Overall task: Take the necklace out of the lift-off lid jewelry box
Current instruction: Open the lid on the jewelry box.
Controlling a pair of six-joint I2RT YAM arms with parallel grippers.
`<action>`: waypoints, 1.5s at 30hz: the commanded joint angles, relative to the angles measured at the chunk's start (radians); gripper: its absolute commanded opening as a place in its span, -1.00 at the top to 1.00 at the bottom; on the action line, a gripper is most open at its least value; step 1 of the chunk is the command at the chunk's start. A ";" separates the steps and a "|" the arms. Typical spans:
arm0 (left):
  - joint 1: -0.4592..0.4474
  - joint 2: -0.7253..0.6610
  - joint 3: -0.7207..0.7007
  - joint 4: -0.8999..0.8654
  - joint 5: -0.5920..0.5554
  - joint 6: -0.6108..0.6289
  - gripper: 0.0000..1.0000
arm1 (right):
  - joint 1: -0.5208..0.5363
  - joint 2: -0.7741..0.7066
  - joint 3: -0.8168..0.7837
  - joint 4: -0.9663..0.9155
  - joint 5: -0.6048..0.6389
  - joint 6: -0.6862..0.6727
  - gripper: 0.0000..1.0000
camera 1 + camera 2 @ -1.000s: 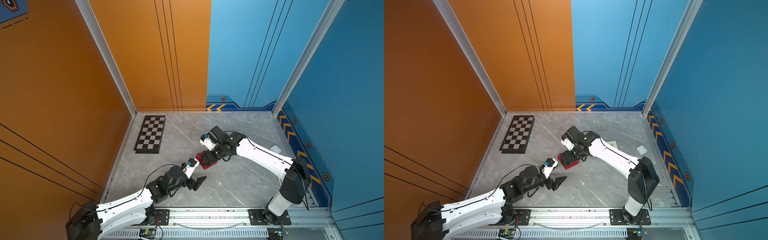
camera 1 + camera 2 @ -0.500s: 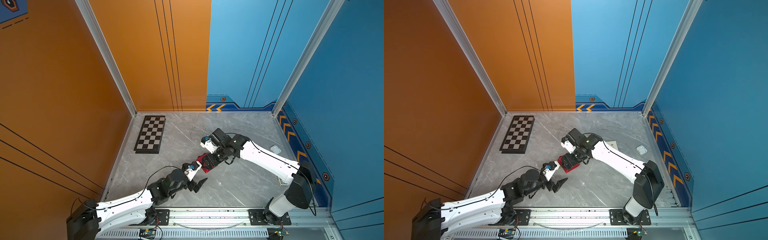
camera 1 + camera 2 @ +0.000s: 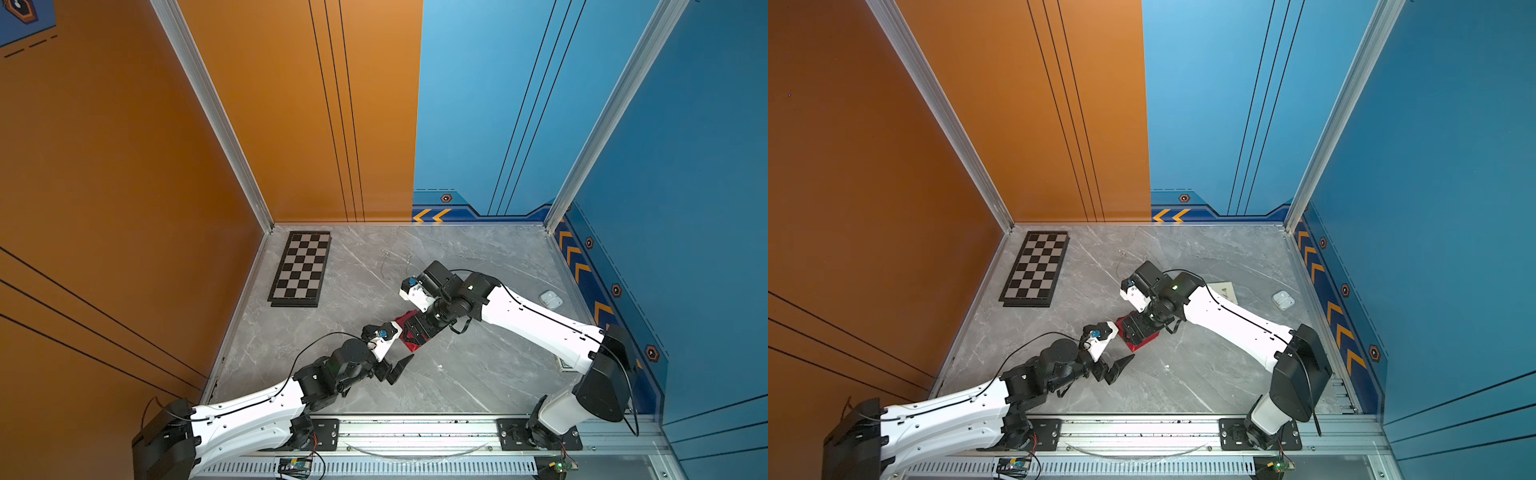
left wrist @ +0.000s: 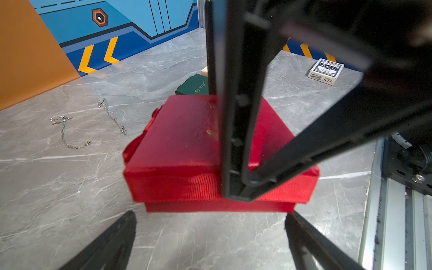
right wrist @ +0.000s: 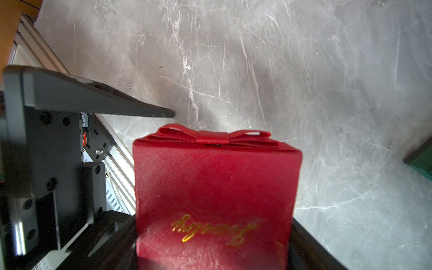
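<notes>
Since 1 s ago: R arm has stayed at about the same height and reached fwd, carrying the right gripper (image 3: pixel 417 332) and the red jewelry box (image 3: pixel 402 322) a touch nearer the front rail. L arm has barely shifted. The box sits approx mid-table (image 3: pixel 478 374), btwn the two arms. Its lid (image 4: pixel 177 140) is on, w/ only a thin strip of the base (image 4: pixel 187 207) showing under it. The lid has gold script on top and a bow (image 5: pixel 215 136) on one side. The right gripper comes down from above and is clamped on the lid: the right wrist view has a dark finger hard against each side, and the left wrist view has one finger flat on the lid's near face. The left gripper (image 4: pixel 210 218) is well above the table just beside the box, not touching it, w/ jaws wide apart and nothing btwn them. The necklace inside can't be seen, as the lid covers it. Two silver chains (image 4: pixel 62 133) (image 4: pixel 113 118) lie loose on the marble beyond the box, apart from it. A green jewelry box (image 4: pixel 192 86) is close behind the red one. A card pack (image 4: pixel 325 70) is further off toward the blue wall, a chessboard (image 3: pixel 301 268) lies by the orange wall, and a small white case (image 3: pixel 550 298) sits near the R edge.
</notes>
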 commanded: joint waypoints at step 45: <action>-0.009 -0.003 0.003 0.040 0.010 0.001 -1.00 | 0.047 0.030 -0.011 0.036 -0.038 0.017 -0.69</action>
